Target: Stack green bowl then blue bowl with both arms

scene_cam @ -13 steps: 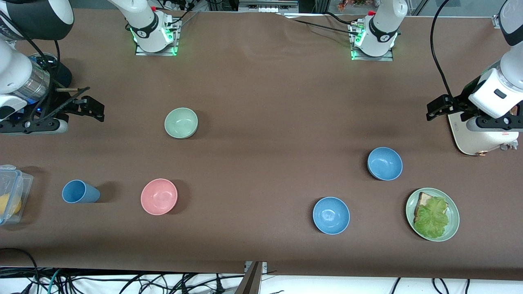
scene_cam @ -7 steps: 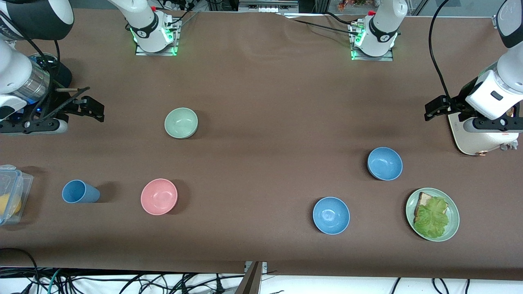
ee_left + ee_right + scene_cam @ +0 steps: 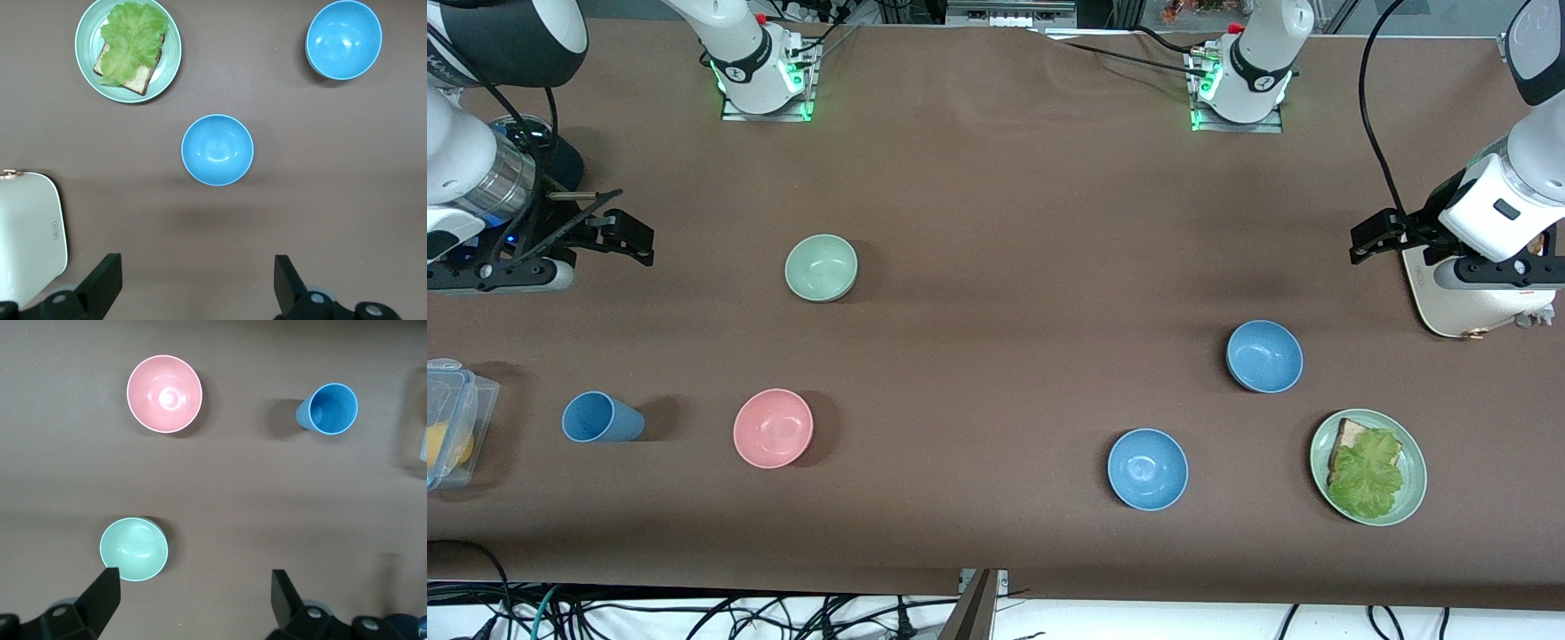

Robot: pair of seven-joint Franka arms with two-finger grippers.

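Brown cloth covers the whole table (image 3: pixel 996 293), and we go over it from the camera's edge toward the robots' bases. Nearest to the camera we see the glossy sky-blue bowl (image 3: pixel 1148 469) and, beside it toward the left arm's end, the green plate (image 3: pixel 1368 467) with bread and lettuce. A little farther, toward the right arm's end, stand the pink bowl (image 3: pixel 773 428), the blue cup (image 3: pixel 601 418) and a clear plastic box (image 3: pixel 452 420) at the table's edge. Farther again is the blue bowl (image 3: pixel 1264 356), glossy, upright and empty, between the plate and the white board (image 3: pixel 1458 298) that lies at the left arm's end. Still farther we find the green bowl (image 3: pixel 821 268), also upright and empty, well apart from the blue bowl and from the pink one. The left gripper (image 3: pixel 193 287) hangs in the air over the bare cloth beside the white board; its fingers are spread wide and hold nothing. The right gripper (image 3: pixel 193 603) hangs over the bare cloth at the right arm's end, near a dark round object (image 3: pixel 534 151); its fingers also are spread wide and empty. Neither gripper touches a bowl.
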